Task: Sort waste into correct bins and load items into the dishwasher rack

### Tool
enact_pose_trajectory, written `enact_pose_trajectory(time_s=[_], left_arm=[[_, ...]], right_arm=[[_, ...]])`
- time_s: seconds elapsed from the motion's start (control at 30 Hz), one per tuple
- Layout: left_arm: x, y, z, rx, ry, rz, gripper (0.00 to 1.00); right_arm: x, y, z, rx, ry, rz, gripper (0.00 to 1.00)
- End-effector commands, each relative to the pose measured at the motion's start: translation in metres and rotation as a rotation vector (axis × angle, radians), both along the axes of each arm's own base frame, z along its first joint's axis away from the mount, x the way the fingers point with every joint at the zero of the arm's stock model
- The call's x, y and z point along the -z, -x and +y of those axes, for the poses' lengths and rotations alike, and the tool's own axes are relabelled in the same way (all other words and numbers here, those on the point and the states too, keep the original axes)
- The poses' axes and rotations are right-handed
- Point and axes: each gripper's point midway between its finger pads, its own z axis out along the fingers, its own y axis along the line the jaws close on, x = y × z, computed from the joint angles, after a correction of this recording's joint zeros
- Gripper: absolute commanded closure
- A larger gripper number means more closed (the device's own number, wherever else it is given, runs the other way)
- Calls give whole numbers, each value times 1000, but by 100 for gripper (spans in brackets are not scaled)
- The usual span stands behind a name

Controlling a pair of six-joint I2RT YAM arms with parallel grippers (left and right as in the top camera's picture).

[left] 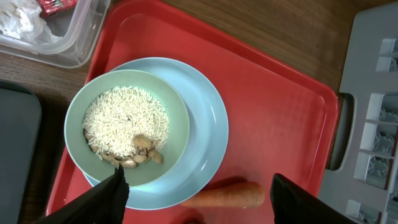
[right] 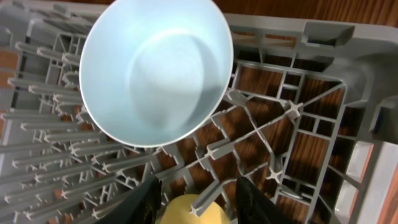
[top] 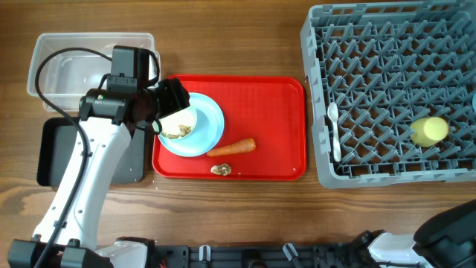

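The left pincer [left: 199, 182] hangs closest, its fingers [left: 106, 199] spread wide with nothing between them, over a pale bowl [left: 127, 127] of rice scraps [left: 124, 115]. That bowl sits on the light blue plate [left: 208, 124], toward its 9 o'clock side, on the red tray [left: 273, 93].

From overhead, the carrot [top: 232, 147] lies just beside the plate at 4 o'clock, and the golden-brown lump [top: 220, 170] lies at 5 o'clock. The clear tub [left: 68, 43], at the tray's 10 o'clock, holds the wrapper [left: 56, 5] and the tissue [left: 18, 22]. The black tray [top: 89, 152] lies at 9 o'clock.

At 3 o'clock on the counter [top: 245, 45] the rack [top: 387, 45] holds the spoon [top: 334, 134], the yellow cup [top: 429, 132] and an empty bowl [right: 155, 71] tilted on the pegs. The right pincer [right: 198, 186] is parted and grips nothing.
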Motion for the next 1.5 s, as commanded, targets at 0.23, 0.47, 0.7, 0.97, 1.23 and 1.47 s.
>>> enact_pose_trajectory(time_s=[0.23,0.47,0.7,0.97,1.23,1.47], left_arm=[[-1,-3,2,10,-19,-11,25],[-1,-3,2,10,-19,-11,25],[-1,-3,1,4,-15,-9,25],[-1,-3,1,4,-15,-9,25],[-1,-3,1,4,-16,-9,25],[-1,-3,1,5,-16,-9,25]], right_arm=[[40,2,-13,72,-52,67,59],[46,-6,-23,73,-31,49,69],[44,-1,-33,104,18,75,75],[51,0,-32,104,5,89,87],[55,7,-22,99,-35,122,63],[31,3,-14,53,-15,72,63]])
